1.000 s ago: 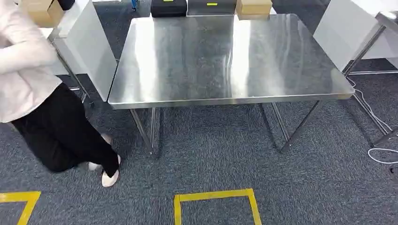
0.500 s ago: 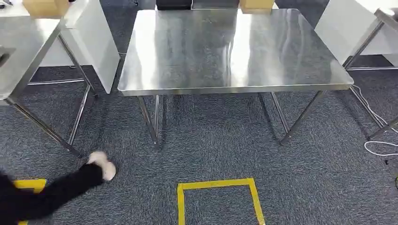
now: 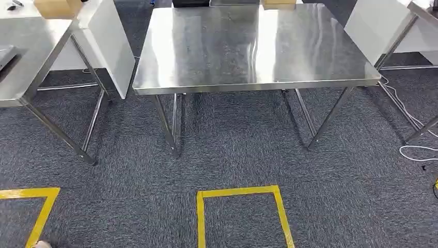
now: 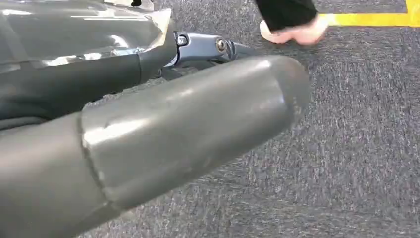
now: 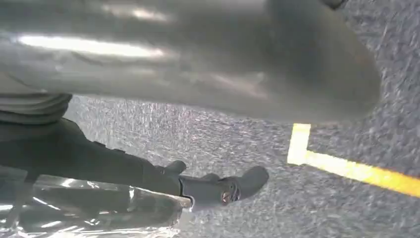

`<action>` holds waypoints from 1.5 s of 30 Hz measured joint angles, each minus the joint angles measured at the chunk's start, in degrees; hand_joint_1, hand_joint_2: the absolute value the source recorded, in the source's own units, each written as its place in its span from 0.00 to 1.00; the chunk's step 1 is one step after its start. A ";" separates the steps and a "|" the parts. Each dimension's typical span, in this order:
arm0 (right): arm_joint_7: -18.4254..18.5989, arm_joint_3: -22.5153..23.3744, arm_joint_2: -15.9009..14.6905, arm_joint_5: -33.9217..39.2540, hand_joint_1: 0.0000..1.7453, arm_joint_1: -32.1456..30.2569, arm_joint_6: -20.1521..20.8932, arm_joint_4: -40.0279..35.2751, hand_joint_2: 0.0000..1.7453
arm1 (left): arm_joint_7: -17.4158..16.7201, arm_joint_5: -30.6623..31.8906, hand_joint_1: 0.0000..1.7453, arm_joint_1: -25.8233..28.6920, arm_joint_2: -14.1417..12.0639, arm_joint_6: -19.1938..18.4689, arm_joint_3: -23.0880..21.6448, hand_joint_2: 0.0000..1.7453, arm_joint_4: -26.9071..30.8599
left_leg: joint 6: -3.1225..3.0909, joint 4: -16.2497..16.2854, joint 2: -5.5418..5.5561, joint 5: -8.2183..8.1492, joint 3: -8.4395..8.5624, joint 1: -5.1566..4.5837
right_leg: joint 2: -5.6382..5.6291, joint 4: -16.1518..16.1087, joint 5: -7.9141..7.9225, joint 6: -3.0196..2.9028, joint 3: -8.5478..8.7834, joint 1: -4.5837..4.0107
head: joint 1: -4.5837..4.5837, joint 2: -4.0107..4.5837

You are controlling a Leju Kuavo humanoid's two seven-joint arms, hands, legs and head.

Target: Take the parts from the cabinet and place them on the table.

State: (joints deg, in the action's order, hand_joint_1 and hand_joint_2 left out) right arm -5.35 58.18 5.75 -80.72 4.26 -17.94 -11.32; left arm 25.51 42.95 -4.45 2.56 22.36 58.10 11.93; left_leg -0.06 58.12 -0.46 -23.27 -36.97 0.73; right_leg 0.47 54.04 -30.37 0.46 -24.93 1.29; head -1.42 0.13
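Observation:
The steel table (image 3: 255, 46) stands straight ahead in the head view, its top bare apart from things at the far edge. In the left wrist view my left hand (image 4: 173, 129) hangs over the carpet, and nothing lies between its thick thumb and its fingers (image 4: 208, 47). My right hand (image 5: 198, 64) hangs the same way in the right wrist view, with no part against its dark fingers (image 5: 223, 188).
A second steel table (image 3: 31, 57) with a cardboard box (image 3: 57, 8) stands at the left. White panels (image 3: 111, 41) (image 3: 369, 26) flank the main table. Yellow tape (image 3: 240, 192) marks the carpet, a cable (image 3: 413, 150) lies at the right. A person's shoe (image 4: 292, 32) is near my left hand.
The whole head view has shifted, so the camera has moved. The person at the left has stepped back out of the head view past its bottom left corner.

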 joint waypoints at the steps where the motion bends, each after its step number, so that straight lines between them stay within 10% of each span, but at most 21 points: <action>1: 0.00 0.02 0.00 0.07 0.00 -0.07 0.00 0.00 0.00 | 0.00 0.00 0.00 0.05 0.00 0.00 0.02 0.00 0.00 | 0.22 3.06 0.01 -3.92 -0.88 0.08 | 0.05 0.02 0.54 -0.81 -0.60 -0.05 | 0.02 0.00; 3: 0.00 0.02 -0.02 0.04 0.00 -0.07 0.00 0.00 0.00 | 0.00 0.00 0.00 0.05 -0.02 0.00 0.02 0.00 0.00 | 0.74 11.85 0.05 -10.02 -2.98 0.09 | 0.22 0.12 1.52 -1.23 -1.80 -0.38 | 0.02 0.00; 5: 0.00 0.02 0.05 0.00 0.00 -0.08 -0.02 0.00 0.00 | 0.00 0.00 0.00 0.07 0.00 -0.02 0.02 0.00 0.00 | 0.93 16.64 0.05 -10.69 -3.08 0.09 | 0.31 0.52 2.34 -1.14 -2.79 -0.57 | 0.02 0.00; 8: 0.00 0.02 0.13 -0.18 0.00 -0.13 -0.02 0.02 0.00 | 0.00 0.02 0.00 0.04 -0.02 -0.09 0.02 0.00 0.00 | 0.58 7.11 0.04 -5.99 4.48 0.23 | 0.28 1.46 2.84 -0.75 -4.43 -0.56 | -0.03 0.00; 10: 0.13 0.02 0.20 -0.18 0.00 -0.03 -0.02 0.00 0.00 | 0.00 0.00 0.00 -0.02 -0.04 -0.09 0.02 0.00 0.00 | 0.00 -0.21 0.34 -6.08 9.13 -0.10 | 0.34 2.30 3.11 -0.30 -5.42 -1.00 | -0.03 0.00; 14: 0.11 0.02 0.24 0.00 0.00 -0.04 -0.02 0.00 0.00 | 0.00 0.09 0.00 0.11 -0.09 -0.07 0.00 0.00 0.00 | -0.77 -1.38 0.32 -5.59 8.39 -0.47 | 0.37 2.21 4.35 1.56 -6.14 -0.88 | 0.00 0.00; 17: 0.11 0.02 0.18 0.09 0.00 -0.01 0.00 0.00 0.00 | 0.00 0.09 0.00 -0.15 0.04 -0.09 0.00 0.00 0.00 | -2.69 -2.68 0.02 -4.21 7.34 0.01 | 0.03 9.06 -1.29 0.87 -9.49 -0.89 | 0.48 0.00; 20: 0.11 0.02 0.15 -0.07 0.00 -0.11 0.18 0.00 0.00 | 0.00 0.09 0.00 -0.16 0.11 -0.07 0.00 0.00 0.00 | -2.67 -2.62 -0.12 -2.81 5.51 -0.09 | -0.03 19.71 -5.45 1.36 -12.51 -0.48 | 0.57 0.00; 24: 0.11 0.02 -0.22 -0.20 0.00 0.03 0.37 0.00 0.00 | 0.00 0.09 0.00 -0.16 0.31 -0.09 0.00 0.00 0.00 | -1.65 -1.94 -0.07 -1.43 3.50 0.21 | -0.01 5.34 0.10 4.12 -2.56 0.58 | 0.59 0.00; 26: 0.07 0.00 -0.13 -0.20 0.00 0.30 0.42 0.00 0.00 | 0.00 0.09 0.00 -0.22 0.15 -0.09 0.02 0.00 0.00 | -0.79 -1.34 -0.12 -0.85 2.56 -0.18 | -0.61 1.11 -0.73 3.59 -0.03 -0.32 | 0.61 0.00; 30: 0.00 0.00 -0.13 -0.18 0.00 -0.01 0.59 0.02 0.00 | 0.00 0.09 0.00 -0.14 0.15 -0.07 0.02 0.00 0.00 | 0.13 -0.70 0.02 -0.69 1.93 0.30 | -0.35 1.52 0.11 1.75 -2.01 0.60 | 0.24 0.00; 34: -0.02 0.00 -0.20 -0.48 0.00 0.01 0.57 0.02 0.00 | -0.02 0.09 0.00 -0.09 0.20 -0.07 0.02 0.00 0.00 | 0.71 13.04 0.05 -12.38 -1.90 0.32 | -0.20 1.67 2.02 -0.85 -3.77 -0.52 | 0.04 0.00; 36: 0.00 0.00 -0.24 -0.52 0.00 -0.06 0.57 0.02 0.00 | 0.00 0.11 0.00 -0.07 0.24 -0.11 0.02 0.00 0.00 | 0.37 16.25 0.05 -11.99 -1.61 0.32 | -0.18 1.88 2.80 -1.00 -5.02 -1.03 | 0.02 0.00; 40: 0.00 0.00 -0.05 -0.54 0.00 -0.05 0.48 0.04 0.00 | 0.07 0.17 0.00 -0.23 0.03 -0.15 0.02 0.00 0.04 | -2.80 0.24 0.48 -7.01 9.85 -0.88 | -0.24 2.11 3.80 -0.99 -6.13 -1.47 | 0.10 0.00; 45: -0.02 -0.11 -0.15 -0.90 0.00 0.03 0.17 0.04 0.00 | 0.17 0.26 0.00 -0.35 -0.02 -0.15 0.02 0.00 0.02 | -3.88 -4.14 0.07 -5.24 10.48 -0.89 | -0.01 2.26 5.10 0.81 -7.35 -1.85 | 0.06 0.00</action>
State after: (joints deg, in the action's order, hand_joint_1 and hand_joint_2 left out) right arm -5.38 58.07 5.59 -81.61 4.29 -17.77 -11.28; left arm 25.68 43.21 -4.79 2.54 22.21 58.12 11.96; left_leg -3.94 53.98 -0.39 -28.51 -26.49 -0.17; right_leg 0.45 56.30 -25.27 1.27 -32.28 -0.55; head -1.35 0.13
